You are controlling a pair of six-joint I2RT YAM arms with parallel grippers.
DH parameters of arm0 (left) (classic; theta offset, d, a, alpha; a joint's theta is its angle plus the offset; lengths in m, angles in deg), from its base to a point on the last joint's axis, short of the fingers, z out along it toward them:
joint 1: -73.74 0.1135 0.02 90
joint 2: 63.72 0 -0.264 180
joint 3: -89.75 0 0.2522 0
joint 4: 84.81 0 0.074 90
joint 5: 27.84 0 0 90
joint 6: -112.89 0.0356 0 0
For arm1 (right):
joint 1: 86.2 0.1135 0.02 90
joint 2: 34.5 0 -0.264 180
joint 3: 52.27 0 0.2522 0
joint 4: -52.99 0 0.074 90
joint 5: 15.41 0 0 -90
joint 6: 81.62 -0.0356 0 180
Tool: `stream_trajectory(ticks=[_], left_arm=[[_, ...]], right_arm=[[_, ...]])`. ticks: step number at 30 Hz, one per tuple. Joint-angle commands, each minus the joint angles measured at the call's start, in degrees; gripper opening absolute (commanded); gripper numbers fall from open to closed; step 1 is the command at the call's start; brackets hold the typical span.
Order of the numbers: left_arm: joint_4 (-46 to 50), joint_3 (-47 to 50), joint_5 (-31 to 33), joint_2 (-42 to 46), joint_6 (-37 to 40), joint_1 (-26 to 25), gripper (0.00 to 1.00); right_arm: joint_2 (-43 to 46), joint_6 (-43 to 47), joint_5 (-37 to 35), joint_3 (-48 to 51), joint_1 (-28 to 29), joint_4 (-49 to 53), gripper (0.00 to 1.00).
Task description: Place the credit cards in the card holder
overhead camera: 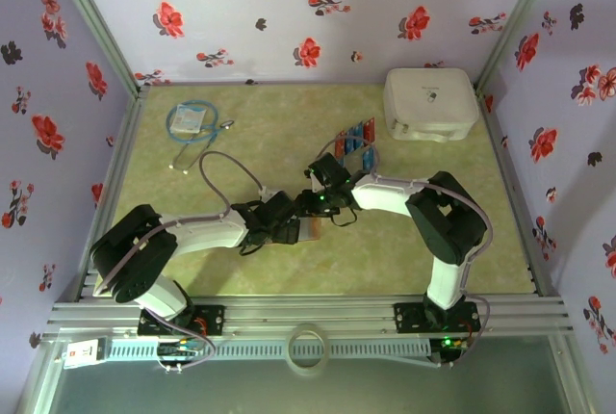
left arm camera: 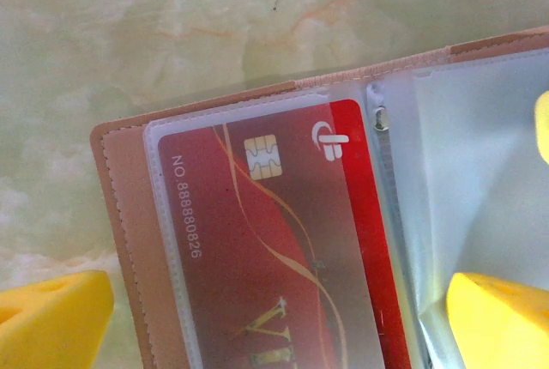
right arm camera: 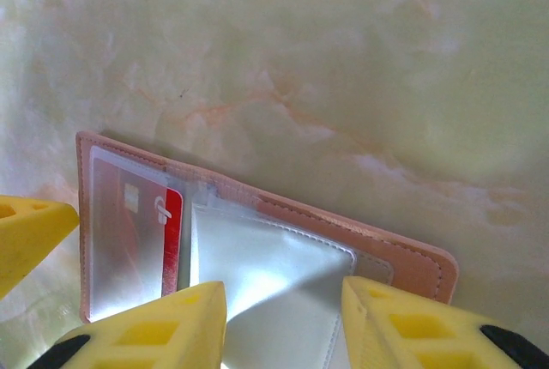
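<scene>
Nearest us, the card holder (left arm camera: 120, 214) lies open and flat on the counter (overhead camera: 260, 270), between the two arms. The left end effector (left arm camera: 281, 300) hangs low over it with its jaws wide, one finger off the holder's outer edge and the other over the clear pocket past the spine; it grips nothing. A red card (left arm camera: 257, 257) sits in the pocket beneath it, its inner edge showing just past the pocket mouth, so we judge it seated or nearly so. The right end effector (right arm camera: 283, 309) hovers over the neighbouring empty pocket, jaws partly apart with nothing between them.

Farther back, the remaining credit cards (overhead camera: 354, 138) lie in a short row, red and blue, slanting from near-left to far-right. They lie beyond the right end effector and slightly to its right, so we judge the right arm the nearer for the next pick. Beyond them stands a white box (overhead camera: 430, 103).
</scene>
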Motion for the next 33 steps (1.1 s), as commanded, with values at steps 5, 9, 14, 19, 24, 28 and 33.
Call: stream_trajectory(ticks=[5,9,14,19,24,28,33], left_arm=[[1.0,1.0,1.9,-0.7,-0.4,-0.4,1.00],[1.1,1.0,1.9,-0.8,-0.6,-0.4,1.00],[1.2,0.8,2.0,-0.7,-0.5,-0.4,1.00],[1.2,0.9,2.0,-0.7,-0.6,-0.4,1.00],[1.3,1.1,2.1,-0.6,-0.6,-0.4,1.00],[1.3,1.2,2.3,-0.5,-0.6,-0.4,1.00],[1.2,1.1,2.4,-0.7,-0.6,-0.4,1.00]], right_arm=[[-0.6,-2.4,1.7,1.7,0.1,-2.1,0.45],[-0.4,-2.9,2.2,2.1,0.2,-2.9,0.45],[2.4,-3.0,1.4,2.9,0.2,-2.3,0.45],[5.7,-4.8,0.3,4.8,0.2,-2.7,0.46],[7.2,-7.1,0.4,7.3,0.7,-4.9,0.45],[7.0,-8.3,0.4,8.4,1.5,-6.3,0.44],[5.4,-9.0,0.4,8.4,2.4,-7.4,0.43]])
